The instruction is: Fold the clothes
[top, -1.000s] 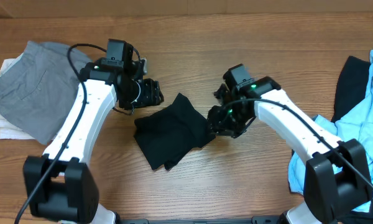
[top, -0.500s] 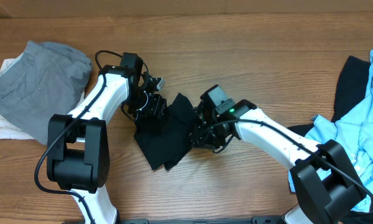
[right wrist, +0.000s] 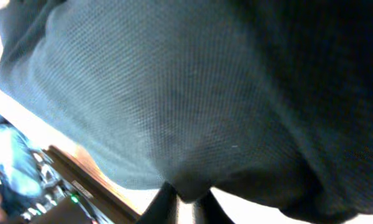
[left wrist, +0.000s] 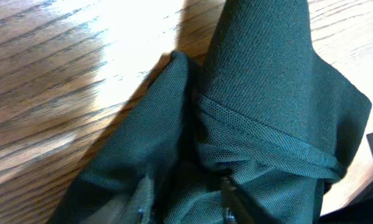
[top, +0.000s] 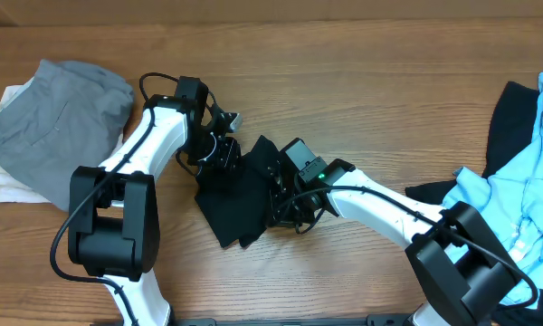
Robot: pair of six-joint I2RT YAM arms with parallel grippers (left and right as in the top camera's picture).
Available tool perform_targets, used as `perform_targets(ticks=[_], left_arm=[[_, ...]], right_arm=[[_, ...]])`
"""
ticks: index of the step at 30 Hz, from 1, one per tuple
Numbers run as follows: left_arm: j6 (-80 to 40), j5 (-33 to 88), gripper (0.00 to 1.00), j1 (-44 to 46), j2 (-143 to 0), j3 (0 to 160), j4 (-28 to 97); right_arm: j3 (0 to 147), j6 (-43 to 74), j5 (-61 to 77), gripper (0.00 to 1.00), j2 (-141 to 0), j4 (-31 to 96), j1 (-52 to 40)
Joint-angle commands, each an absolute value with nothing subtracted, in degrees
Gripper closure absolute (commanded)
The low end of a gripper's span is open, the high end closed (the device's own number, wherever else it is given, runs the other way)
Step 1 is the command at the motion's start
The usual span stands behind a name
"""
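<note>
Shirt (top: 237, 204): black mesh knit, crumpled at frame centre on the table (top: 362, 81). Judged light and limp, with no stiffness, so it will sag and drag. Best taken at hems or seamed edges, two corners well apart, not mid-panel. Right gripper (right wrist: 185, 200) is pinched tight on a fold at the shirt's right edge. Left gripper (left wrist: 185, 198) sits astride a fold at its upper-left edge — clamped or not, cannot tell. Grey garment (top: 59, 118) upper left, blue pile (top: 520, 208) far right.
</note>
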State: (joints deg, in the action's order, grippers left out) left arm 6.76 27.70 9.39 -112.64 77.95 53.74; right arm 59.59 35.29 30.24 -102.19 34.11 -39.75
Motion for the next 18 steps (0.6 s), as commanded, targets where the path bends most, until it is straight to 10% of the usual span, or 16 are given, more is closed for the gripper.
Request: perform_targets(ticks=[1, 7, 13, 18], left_arm=[[9.06, 28.97, 0.75, 9.91, -113.14, 77.71, 53.49], [9.06, 28.99, 0.96, 9.91, -113.14, 77.71, 53.12], [9.06, 28.97, 0.48, 9.91, -113.14, 77.71, 54.74], [9.52, 27.68, 0.46, 9.96, -113.14, 77.49, 54.76]], right_arm=[[59.2, 36.34, 29.85, 0.96, -102.52, 33.93, -39.79], [59.2, 36.56, 28.1, 0.96, -102.52, 33.91, -39.79], [59.2, 36.73, 27.44, 0.96, -102.52, 33.89, -39.79], [59.2, 36.73, 27.46, 0.96, -102.52, 33.89, -39.79]])
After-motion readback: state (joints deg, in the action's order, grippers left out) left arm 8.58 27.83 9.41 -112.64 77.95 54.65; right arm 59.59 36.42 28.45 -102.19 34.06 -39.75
